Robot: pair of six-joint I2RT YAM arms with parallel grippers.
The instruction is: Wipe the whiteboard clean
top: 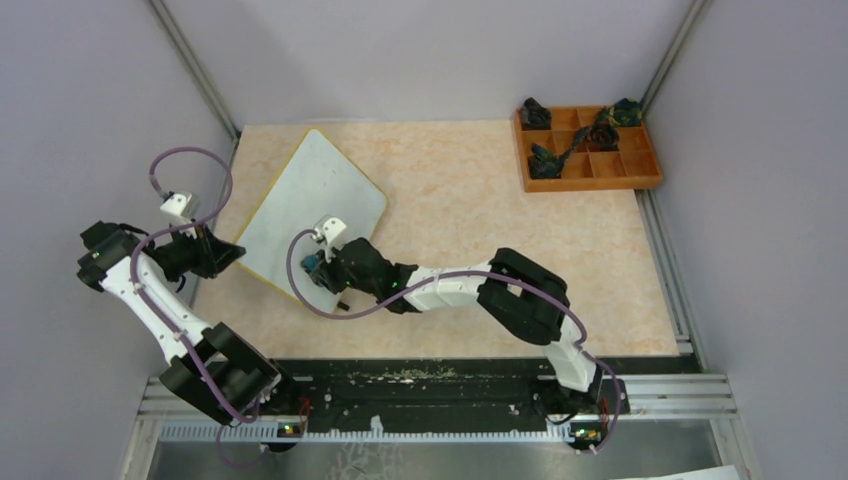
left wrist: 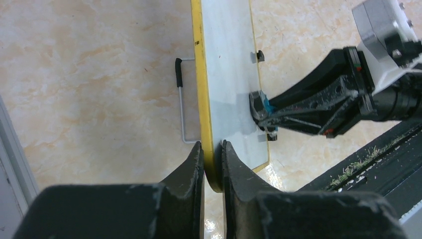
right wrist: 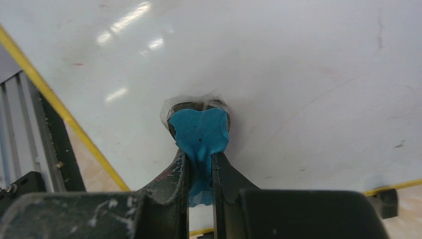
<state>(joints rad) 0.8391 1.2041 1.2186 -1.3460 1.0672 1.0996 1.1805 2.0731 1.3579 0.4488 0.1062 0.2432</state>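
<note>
Wiping in hand: right gripper (right wrist: 199, 152), closed on a blue soft eraser pad (right wrist: 199, 128), presses the near corner of the flat white yellow-edged whiteboard (top: 310, 195), held tilted at left; left gripper (left wrist: 212, 147) pinches its rim. Next: sweep farther, keeping pressure.

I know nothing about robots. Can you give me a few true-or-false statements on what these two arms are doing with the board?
1. The left gripper pinches the whiteboard by its yellow edge. True.
2. The right gripper is empty. False: it holds a blue pad against the whiteboard.
3. The whiteboard is covered in red writing. False: it looks almost blank.
4. The tray holds dark objects. True.
</note>
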